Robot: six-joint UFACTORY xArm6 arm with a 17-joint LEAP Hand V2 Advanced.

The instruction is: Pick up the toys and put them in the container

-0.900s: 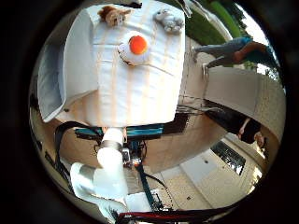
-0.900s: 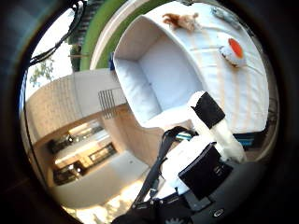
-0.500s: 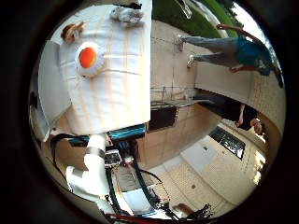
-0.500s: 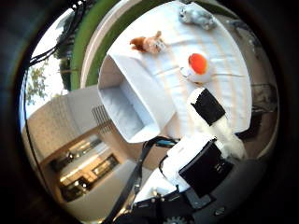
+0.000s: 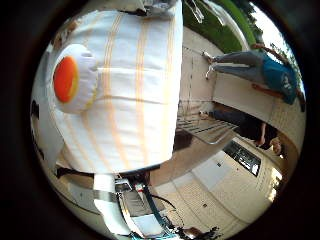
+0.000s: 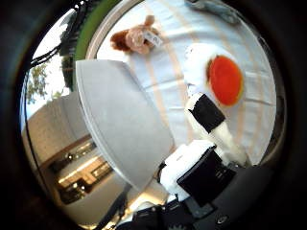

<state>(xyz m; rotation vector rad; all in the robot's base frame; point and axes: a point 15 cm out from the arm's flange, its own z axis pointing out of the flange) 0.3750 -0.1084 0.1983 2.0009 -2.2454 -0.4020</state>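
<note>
A fried-egg plush toy [image 6: 221, 79], white with an orange middle, lies on the striped tablecloth [image 5: 142, 100] close under my palm. A brown plush animal [image 6: 136, 37] lies further off, near the far end of the grey container [image 6: 120, 127]. A grey plush toy [image 6: 211, 6] shows at the cloth's far edge. The container stands on the cloth beside the egg toy, and its outer wall fills much of the thumb side view. My hand [image 6: 206, 143] hangs above the table with a white and black finger [image 6: 207, 115] stretched straight toward the egg toy, apart from it. It holds nothing.
The table's edge drops to a paved floor [image 5: 200, 155]. A metal rack [image 5: 207, 127] stands beside the table. Grass [image 5: 215, 27] and a building wall lie beyond.
The whole picture has shifted and grown: my hand has come down closer to the table, and the egg toy now looms much larger. The toys and container have stayed in place.
</note>
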